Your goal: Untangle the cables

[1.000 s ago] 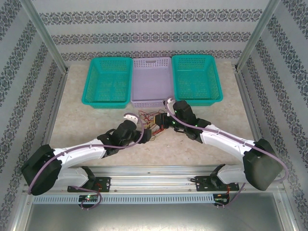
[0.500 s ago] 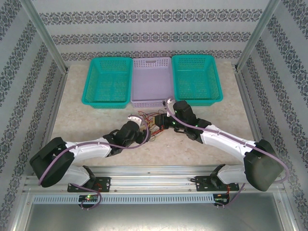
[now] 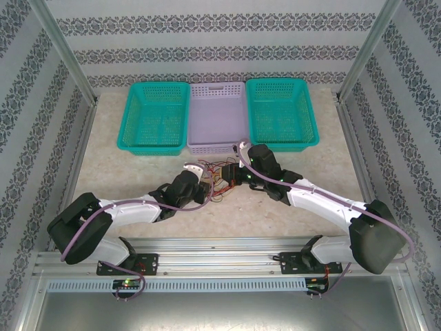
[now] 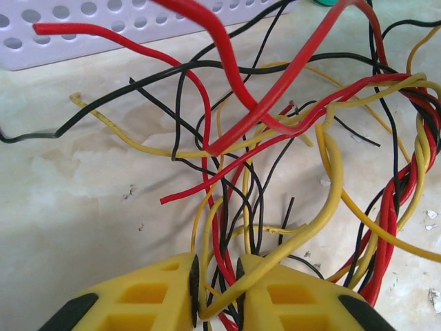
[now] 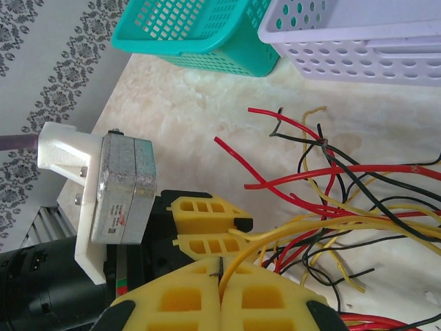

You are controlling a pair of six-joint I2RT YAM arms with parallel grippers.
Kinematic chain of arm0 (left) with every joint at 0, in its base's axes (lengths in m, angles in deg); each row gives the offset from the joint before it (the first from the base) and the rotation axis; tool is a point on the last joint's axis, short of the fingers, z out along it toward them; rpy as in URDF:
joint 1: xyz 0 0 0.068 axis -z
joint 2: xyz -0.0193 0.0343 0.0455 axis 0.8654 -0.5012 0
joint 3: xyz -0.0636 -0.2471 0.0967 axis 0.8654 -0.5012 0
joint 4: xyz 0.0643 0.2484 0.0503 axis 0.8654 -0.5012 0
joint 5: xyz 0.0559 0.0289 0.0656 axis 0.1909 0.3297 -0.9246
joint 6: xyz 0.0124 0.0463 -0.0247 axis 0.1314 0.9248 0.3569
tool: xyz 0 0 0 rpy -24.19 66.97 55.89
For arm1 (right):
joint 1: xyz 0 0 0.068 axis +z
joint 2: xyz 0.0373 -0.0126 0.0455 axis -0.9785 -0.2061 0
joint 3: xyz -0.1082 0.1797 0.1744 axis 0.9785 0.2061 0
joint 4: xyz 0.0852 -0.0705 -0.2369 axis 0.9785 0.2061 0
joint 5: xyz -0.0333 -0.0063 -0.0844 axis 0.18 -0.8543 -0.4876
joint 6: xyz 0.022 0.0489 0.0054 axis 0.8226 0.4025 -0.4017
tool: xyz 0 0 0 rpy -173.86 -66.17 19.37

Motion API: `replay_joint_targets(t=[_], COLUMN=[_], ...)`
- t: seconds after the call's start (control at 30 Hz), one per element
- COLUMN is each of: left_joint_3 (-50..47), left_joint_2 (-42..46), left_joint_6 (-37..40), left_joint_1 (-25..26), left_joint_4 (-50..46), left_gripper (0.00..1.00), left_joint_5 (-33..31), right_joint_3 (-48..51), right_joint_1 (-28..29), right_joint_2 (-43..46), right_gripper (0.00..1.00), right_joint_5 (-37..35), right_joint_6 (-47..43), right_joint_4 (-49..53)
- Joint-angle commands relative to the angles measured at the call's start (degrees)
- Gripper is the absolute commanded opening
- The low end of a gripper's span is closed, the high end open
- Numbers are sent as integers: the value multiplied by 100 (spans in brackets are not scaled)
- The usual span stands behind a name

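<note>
Knotted in red, yellow and black on the marbled worktop (image 3: 124, 179), just in front of the lilac basket (image 3: 217, 147): the cables (image 3: 217, 178). Pinched from the near left by the left pincer (image 4: 217, 276), fingers almost together around several strands. Gripped from the right by the right pincer (image 5: 220, 276), pressed together on a yellow strand.

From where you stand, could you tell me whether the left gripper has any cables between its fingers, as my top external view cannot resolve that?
Observer: Yes; the left wrist view shows the left gripper nearly closed on several red, yellow and black cables.
Operator: And the other arm, please?
Observer: Its wrist view shows the right gripper shut on one yellow cable.
Operator: Any twisting nearby?
Observer: Yes; a twisted bundle of all three colours runs down the left wrist view's right side.
</note>
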Motion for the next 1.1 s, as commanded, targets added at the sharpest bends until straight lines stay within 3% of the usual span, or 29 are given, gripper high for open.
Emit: replay_joint_targets(t=[0.0, 0.17, 0.43, 0.73, 1.07], left_joint_3=[50, 67, -85, 83, 624], left_joint_2=[52, 77, 695, 1572, 2317], left_joint_6=[92, 64, -201, -436, -634], left_joint_1=[-83, -110, -123, -145, -220], left_joint_4=[305, 284, -94, -1615, -2998], left_gripper=[15, 0, 0, 0, 0], left_joint_5=[51, 112, 69, -455, -503], right_joint_3=[-121, -104, 225, 596, 829], right_joint_1=[83, 79, -321, -1372, -2426], right_joint_2=[142, 206, 780, 1683, 2260], right_gripper=[0, 0, 0, 0, 0], right_joint_5=[-30, -150, -718, -613, -822], right_joint_6=[-172, -210, -145, 56, 221], right_joint_4=[20, 80, 343, 720, 1449])
